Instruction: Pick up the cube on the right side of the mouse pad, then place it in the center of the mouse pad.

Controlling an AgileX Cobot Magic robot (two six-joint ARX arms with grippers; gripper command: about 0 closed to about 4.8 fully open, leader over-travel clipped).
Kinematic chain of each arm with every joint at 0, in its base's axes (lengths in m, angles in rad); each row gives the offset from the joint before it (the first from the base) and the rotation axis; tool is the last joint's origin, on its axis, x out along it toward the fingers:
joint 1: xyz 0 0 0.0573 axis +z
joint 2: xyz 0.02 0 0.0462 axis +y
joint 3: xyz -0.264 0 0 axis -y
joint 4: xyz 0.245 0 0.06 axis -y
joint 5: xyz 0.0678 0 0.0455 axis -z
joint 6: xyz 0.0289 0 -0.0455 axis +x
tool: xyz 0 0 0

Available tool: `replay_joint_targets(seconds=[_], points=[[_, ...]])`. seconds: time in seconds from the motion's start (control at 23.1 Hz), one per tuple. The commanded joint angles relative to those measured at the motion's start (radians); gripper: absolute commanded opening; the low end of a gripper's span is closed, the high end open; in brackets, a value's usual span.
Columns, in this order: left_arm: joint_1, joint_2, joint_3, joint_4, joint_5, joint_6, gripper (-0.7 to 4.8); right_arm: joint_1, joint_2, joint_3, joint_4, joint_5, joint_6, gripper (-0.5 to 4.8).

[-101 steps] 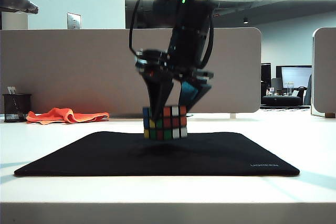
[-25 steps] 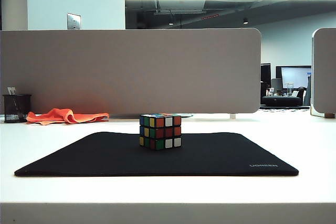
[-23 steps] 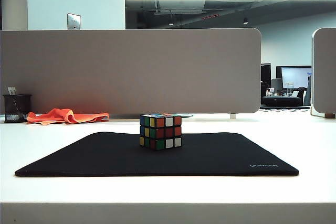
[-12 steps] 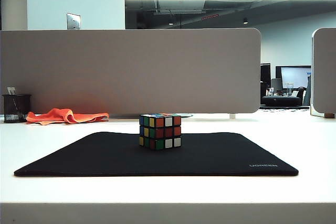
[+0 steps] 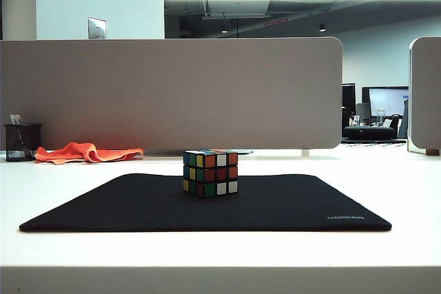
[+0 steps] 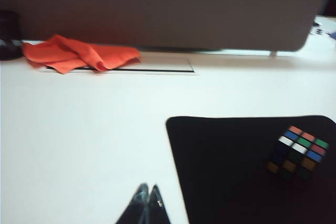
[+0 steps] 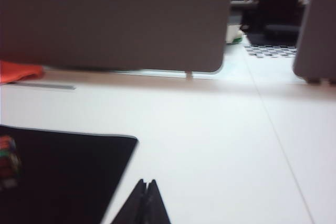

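Cube at rest on the mouse pad, both arms clear of it

The cube (image 5: 210, 173) sits upright near the middle of the black mouse pad (image 5: 289, 204) on the white table (image 5: 62, 184), nothing touching it. The left gripper (image 6: 147, 199) hangs over bare table just beside the pad's edge, fingers clenched on nothing. The right gripper (image 7: 146, 195) is over the pad's opposite edge, fingers likewise pressed together and empty. An orange cloth (image 5: 86, 151) lies by the divider.

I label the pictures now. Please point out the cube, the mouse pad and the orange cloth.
cube (image 5: 210, 172), exterior view, its front face.
mouse pad (image 5: 289, 204), exterior view, bare black surface right of the cube.
orange cloth (image 6: 79, 56), left wrist view, its folded middle.
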State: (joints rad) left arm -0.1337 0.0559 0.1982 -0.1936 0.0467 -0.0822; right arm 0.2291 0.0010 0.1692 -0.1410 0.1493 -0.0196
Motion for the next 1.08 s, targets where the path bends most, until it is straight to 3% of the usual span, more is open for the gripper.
replay_joint_targets(seconds=[0.04, 0.48, 0.56, 0.73, 1.08], points=[[0.001, -0.052, -0.048, 0.017, -0.034, -0.011, -0.05, 0.0, 0.002, -0.027, 0.004, 0.011, -0.003, -0.08], [0.002, -0.053, -0.187, 0.119, -0.056, -0.026, -0.05, 0.006, -0.002, -0.15, 0.059, 0.01, 0.018, -0.08], [0.001, -0.053, -0.192, 0.103, -0.074, -0.019, -0.05, 0.005, -0.002, -0.167, 0.063, 0.01, 0.012, -0.08], [0.002, -0.053, -0.192, 0.095, -0.073, 0.071, -0.05, 0.005, -0.002, -0.168, 0.044, 0.009, -0.072, -0.08], [0.002, -0.053, -0.192, 0.049, -0.069, 0.059, -0.05, 0.006, -0.002, -0.168, -0.001, 0.006, -0.058, -0.08]])
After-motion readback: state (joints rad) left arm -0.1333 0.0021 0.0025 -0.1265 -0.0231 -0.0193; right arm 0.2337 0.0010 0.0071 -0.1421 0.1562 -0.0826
